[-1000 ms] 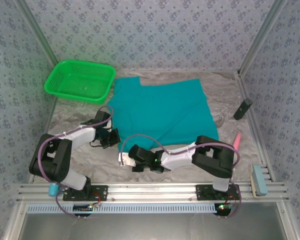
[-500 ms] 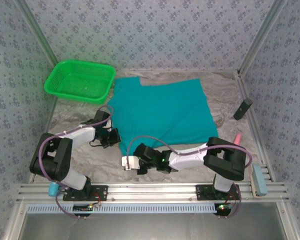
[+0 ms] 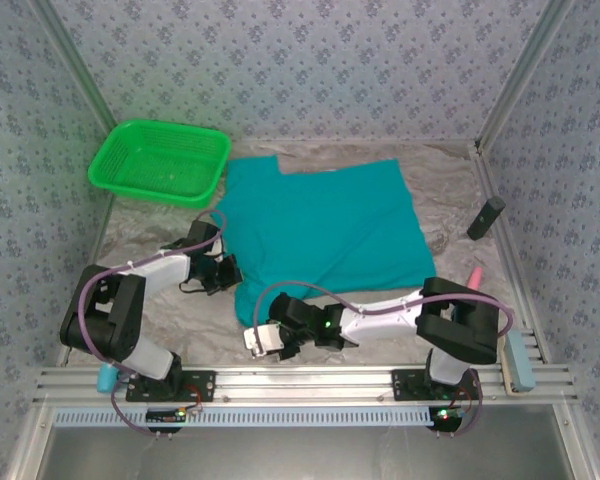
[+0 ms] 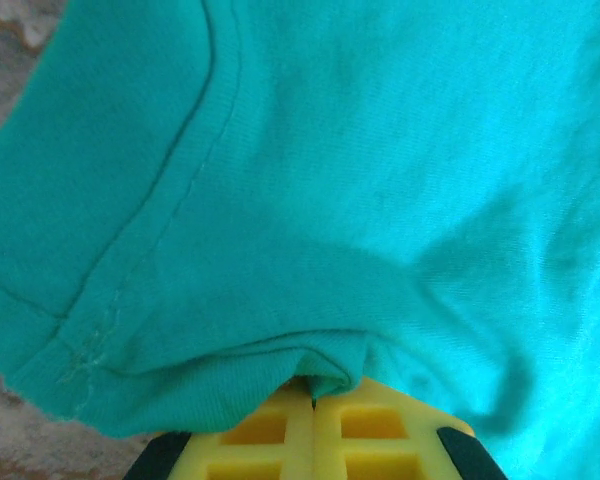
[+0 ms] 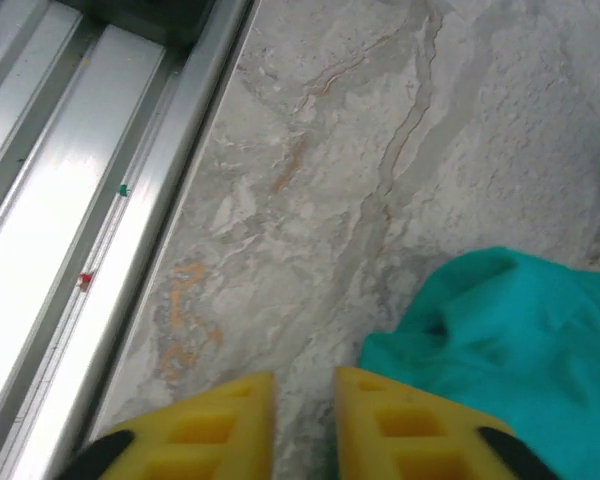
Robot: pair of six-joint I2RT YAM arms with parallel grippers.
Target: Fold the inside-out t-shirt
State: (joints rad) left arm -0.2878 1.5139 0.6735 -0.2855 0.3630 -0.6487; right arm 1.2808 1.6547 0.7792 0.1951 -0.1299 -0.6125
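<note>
The inside-out t-shirt (image 3: 325, 225) is lying spread across the middle of the bench (image 5: 380, 150), with its 7 o'clock corner rumpled. A thin fold of its hem, beside a seam, is being pinched by the left pincer (image 4: 313, 392), whose fingers are pressed fully together on the cloth. That shallow hold is judged to be the main risk: if the edge is being pulled hard or lifted quickly, the fold could be slipped out of the tips.

The right pincer (image 5: 305, 400) is being held only narrowly parted, with nothing between its fingers and the rumpled corner just beside it at 3 o'clock. If it is being shut here, only air would be caught, and a one-sided pull from the left would be dragging the garment askew. The metal rail at 9 o'clock of it could also be struck.

In the top view the left arm is being reached toward 2 o'clock, elbow bent. The right forearm is being stretched low toward 9 o'clock along the near edge.
</note>
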